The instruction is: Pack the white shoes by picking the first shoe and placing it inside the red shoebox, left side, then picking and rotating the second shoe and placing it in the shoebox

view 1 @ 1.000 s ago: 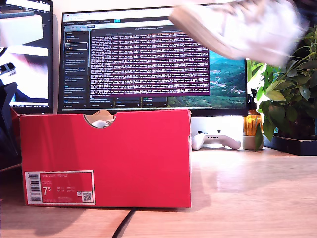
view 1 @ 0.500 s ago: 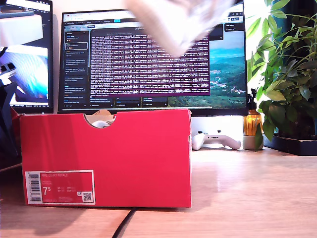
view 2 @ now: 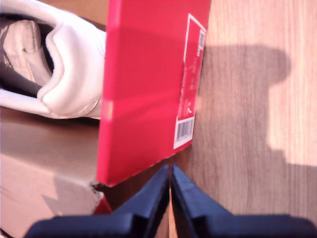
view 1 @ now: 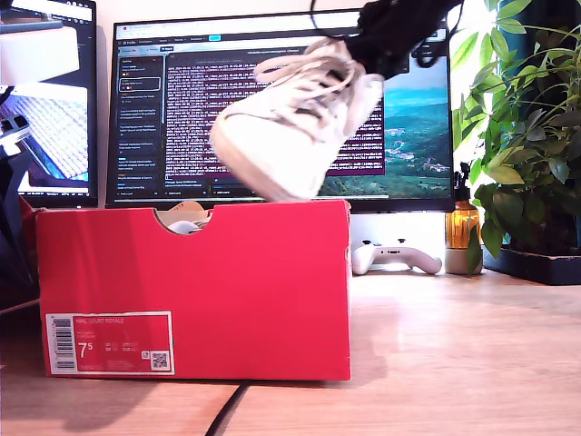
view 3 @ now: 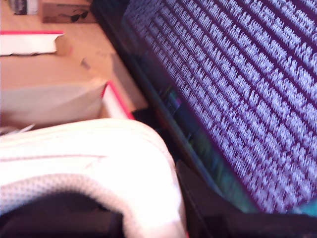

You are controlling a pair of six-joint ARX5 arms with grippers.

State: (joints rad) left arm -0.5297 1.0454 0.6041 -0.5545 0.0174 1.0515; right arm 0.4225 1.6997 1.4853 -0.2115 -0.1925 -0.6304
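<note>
The red shoebox (view 1: 227, 291) stands open on the wooden table, its label (view 1: 109, 343) facing the exterior camera. One white shoe (view 2: 64, 64) lies inside it, and a bit of it shows through the thumb notch (view 1: 184, 227). The other white shoe (view 1: 290, 127) hangs tilted just above the box's rim, toe down toward the exterior view's left. My second gripper (view 1: 386, 50) is shut on its heel collar (view 3: 89, 153). My first gripper (view 2: 171, 193) is shut on nothing, above the table beside the box's labelled wall (view 2: 148, 74). Part of it shows at the exterior view's left edge.
A large monitor (view 1: 272, 91) stands right behind the box, with a second screen (view 1: 45, 100) at the exterior view's left. A white game controller (view 1: 397, 256), an amber jar (view 1: 461, 227) and a leafy plant (view 1: 526, 163) sit at that view's right. A black cable (view 1: 227, 413) runs under the box front.
The held shoe has swung from the exterior view's upper right leftward and down, and now hangs over the box opening. The box has not moved.
</note>
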